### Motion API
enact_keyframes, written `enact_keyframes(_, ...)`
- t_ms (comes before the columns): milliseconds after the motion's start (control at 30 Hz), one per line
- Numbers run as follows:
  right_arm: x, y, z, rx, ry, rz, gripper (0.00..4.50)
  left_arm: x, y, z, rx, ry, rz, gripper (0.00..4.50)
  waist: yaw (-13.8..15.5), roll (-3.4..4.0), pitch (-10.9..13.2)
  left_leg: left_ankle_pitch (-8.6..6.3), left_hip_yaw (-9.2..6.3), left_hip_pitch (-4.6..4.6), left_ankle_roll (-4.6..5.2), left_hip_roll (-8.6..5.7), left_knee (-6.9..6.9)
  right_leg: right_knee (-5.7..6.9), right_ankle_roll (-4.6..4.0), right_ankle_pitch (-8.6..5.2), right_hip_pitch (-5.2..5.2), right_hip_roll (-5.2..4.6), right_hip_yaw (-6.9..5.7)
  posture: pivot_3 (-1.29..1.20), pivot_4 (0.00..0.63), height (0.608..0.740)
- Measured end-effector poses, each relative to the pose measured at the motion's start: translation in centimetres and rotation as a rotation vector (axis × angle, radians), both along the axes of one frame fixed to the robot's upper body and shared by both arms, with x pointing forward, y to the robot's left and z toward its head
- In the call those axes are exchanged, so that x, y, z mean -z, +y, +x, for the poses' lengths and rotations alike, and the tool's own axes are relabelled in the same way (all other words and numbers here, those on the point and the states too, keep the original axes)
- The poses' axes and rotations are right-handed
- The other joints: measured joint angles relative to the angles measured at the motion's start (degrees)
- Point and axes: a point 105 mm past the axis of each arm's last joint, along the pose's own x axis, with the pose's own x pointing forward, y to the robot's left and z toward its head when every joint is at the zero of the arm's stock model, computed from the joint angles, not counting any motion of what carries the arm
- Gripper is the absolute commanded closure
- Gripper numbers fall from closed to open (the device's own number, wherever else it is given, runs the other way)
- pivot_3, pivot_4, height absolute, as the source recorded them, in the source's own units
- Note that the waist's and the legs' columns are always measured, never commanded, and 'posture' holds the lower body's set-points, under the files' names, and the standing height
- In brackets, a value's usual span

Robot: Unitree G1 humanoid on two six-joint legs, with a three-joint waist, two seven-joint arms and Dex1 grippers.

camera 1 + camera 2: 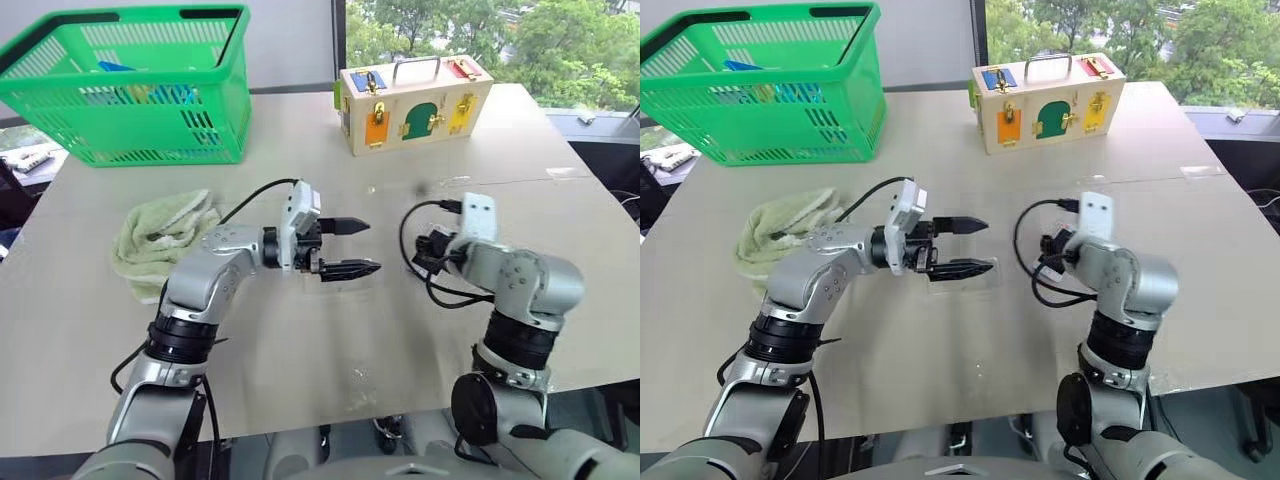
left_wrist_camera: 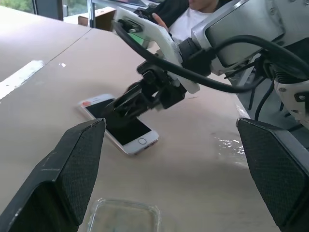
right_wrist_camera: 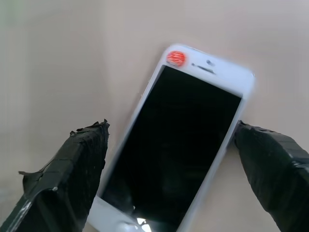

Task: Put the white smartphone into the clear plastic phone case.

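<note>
My right gripper (image 3: 169,174) straddles the white smartphone (image 3: 186,140), fingers spread; it looks stiff and slick, so I'd pinch its long edges. Left gripper (image 1: 352,246) hangs open over the clear plastic phone case (image 2: 123,217).

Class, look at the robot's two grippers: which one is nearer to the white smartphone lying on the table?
Right. The right gripper hangs over the white smartphone, open fingers on either side. The left gripper, also open, hovers apart from it, by the clear plastic phone case.

- White smartphone (image 3: 181,145): flat on the table, screen up and dark, white end bezels, rounded corners, a small red sticker on one end bezel.
- Clear plastic phone case (image 2: 123,217): thin transparent shell, rounded corners, lying flat, open side up, near the phone, apart.
</note>
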Motion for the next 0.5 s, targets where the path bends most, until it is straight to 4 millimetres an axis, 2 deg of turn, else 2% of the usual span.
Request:
enact_keyframes(100,-0.4,-0.3,0.1,-0.023,-0.024,-0.055,0.0,0.4,0.4,0.4,-0.019,0.003,0.005,0.02,1.02,0.01,0.0,0.0,0.16,-0.11,-0.02,0.0,-0.18,-0.06,-0.09,-0.12,-0.15,0.13,0.12,0.0,0.15,0.74)
enact_keyframes(300,-0.2,-0.6,0.0,-0.01,-0.014,-0.082,0.0,1.4,1.2,1.3,-0.062,0.013,0.028,0.02,1.14,0.0,0.0,-0.01,0.33,-0.72,-0.03,-0.1,-0.1,-0.28,0.08,-0.13,-0.58,-0.08,0.2,0.0,0.15,0.74)
enact_keyframes(500,0.7,0.3,-0.3,-0.045,0.006,-0.134,0.0,1.9,1.5,1.6,-0.078,0.017,0.039,0.02,1.09,-0.02,-0.01,-0.01,0.32,-0.72,-0.04,-0.15,-0.06,-0.3,0.16,-0.11,-0.56,-0.13,0.19,0.0,0.15,0.74)
